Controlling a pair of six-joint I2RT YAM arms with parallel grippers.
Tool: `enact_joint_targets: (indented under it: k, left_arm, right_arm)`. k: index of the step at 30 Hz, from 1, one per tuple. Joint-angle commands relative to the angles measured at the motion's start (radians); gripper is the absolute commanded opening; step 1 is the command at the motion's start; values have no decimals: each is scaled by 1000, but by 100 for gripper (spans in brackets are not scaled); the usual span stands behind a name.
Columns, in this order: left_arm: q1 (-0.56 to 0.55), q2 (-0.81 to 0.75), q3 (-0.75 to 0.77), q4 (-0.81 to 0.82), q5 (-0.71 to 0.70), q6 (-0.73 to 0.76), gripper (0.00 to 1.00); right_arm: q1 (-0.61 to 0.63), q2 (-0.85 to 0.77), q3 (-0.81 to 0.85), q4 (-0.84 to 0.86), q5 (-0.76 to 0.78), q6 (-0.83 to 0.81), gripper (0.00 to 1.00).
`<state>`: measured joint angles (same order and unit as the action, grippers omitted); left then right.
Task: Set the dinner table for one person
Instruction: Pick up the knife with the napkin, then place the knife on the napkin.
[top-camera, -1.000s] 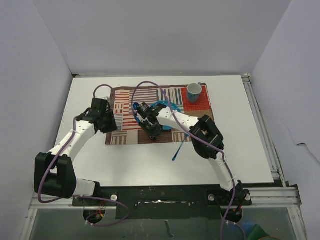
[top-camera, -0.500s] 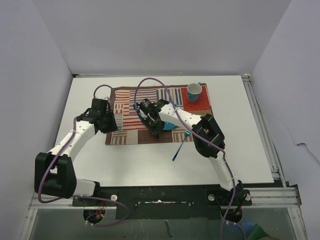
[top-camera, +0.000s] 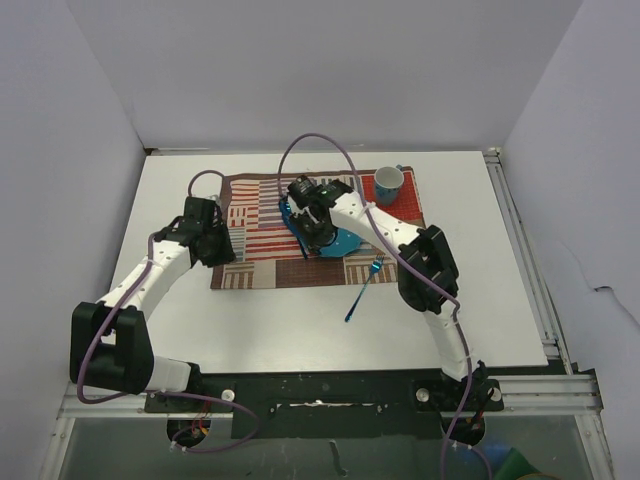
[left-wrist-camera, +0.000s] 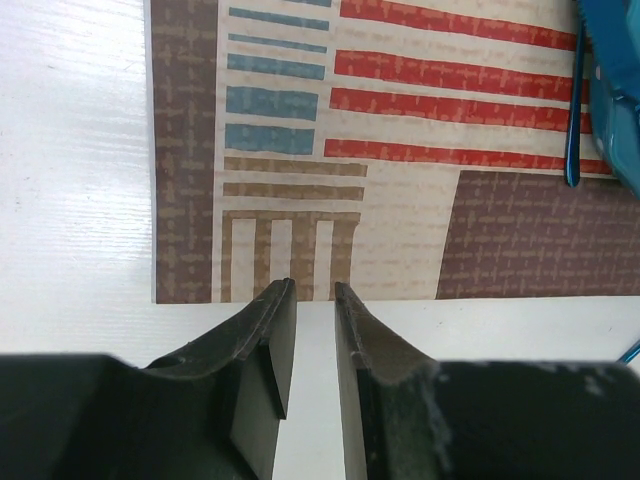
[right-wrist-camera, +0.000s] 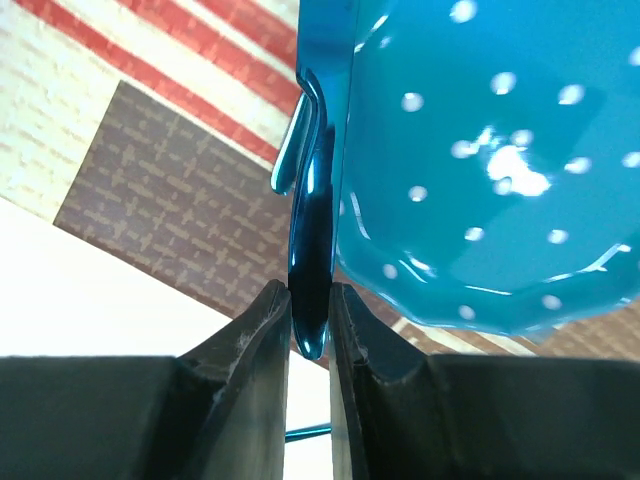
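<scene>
While the white counter (top-camera: 180, 310) filled the whole working area, railed along its near and right edges, the setting upon it stood part-made.

Striped cloth mat (top-camera: 250, 215): laid flat toward the far middle of the counter. Placed.

Blue dotted plate (right-wrist-camera: 470, 150): about the middle of the mat, partly under the right arm. Placed, by appearance.

Cup (top-camera: 388, 184): upright on the mat's far right corner. Placed.

Blue utensil (right-wrist-camera: 312, 230): pinched by its handle in the right claw (right-wrist-camera: 310, 290), jaws closed on it, just left of the plate's rim, above the mat. Kind could not be told. Not yet set down.

Second blue utensil (top-camera: 362, 290): loose, its head on the mat's near right part, its handle reaching over the near edge onto the counter, slanted. Judged unplaced.

Left claw (left-wrist-camera: 313, 290): over the mat's near left corner, jaws a narrow gap apart, nothing between them.

Remaining, as judged: lay the held utensil beside the plate, then fetch and align the loose one.
</scene>
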<state>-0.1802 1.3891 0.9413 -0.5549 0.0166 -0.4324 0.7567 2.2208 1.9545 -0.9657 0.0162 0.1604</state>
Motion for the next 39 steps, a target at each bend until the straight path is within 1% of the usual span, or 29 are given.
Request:
enact_joint_targets:
  k: [1, 7, 11, 15, 22, 29, 39]
  left_arm:
    - [14, 0, 10, 49, 20, 16, 22]
    - [20, 6, 10, 51, 26, 14, 19]
    - [20, 8, 10, 52, 28, 15, 18]
    - [19, 8, 9, 52, 32, 15, 18]
    - [19, 11, 7, 52, 36, 15, 16]
    - [21, 13, 8, 52, 41, 17, 16]
    - [20, 10, 9, 57, 63, 17, 16]
  right_arm:
    - [-30, -108, 57, 4, 39, -12, 0]
    - [-40, -112, 57, 17, 19, -17, 0]
    - [-51, -121, 57, 9, 33, -16, 0]
    - [-75, -165, 29, 18, 63, -11, 0]
    - [-151, -263, -54, 29, 87, -8, 0]
    - [-221, -384, -192, 54, 97, 12, 0]
    - [-275, -545, -405, 66, 118, 43, 0]
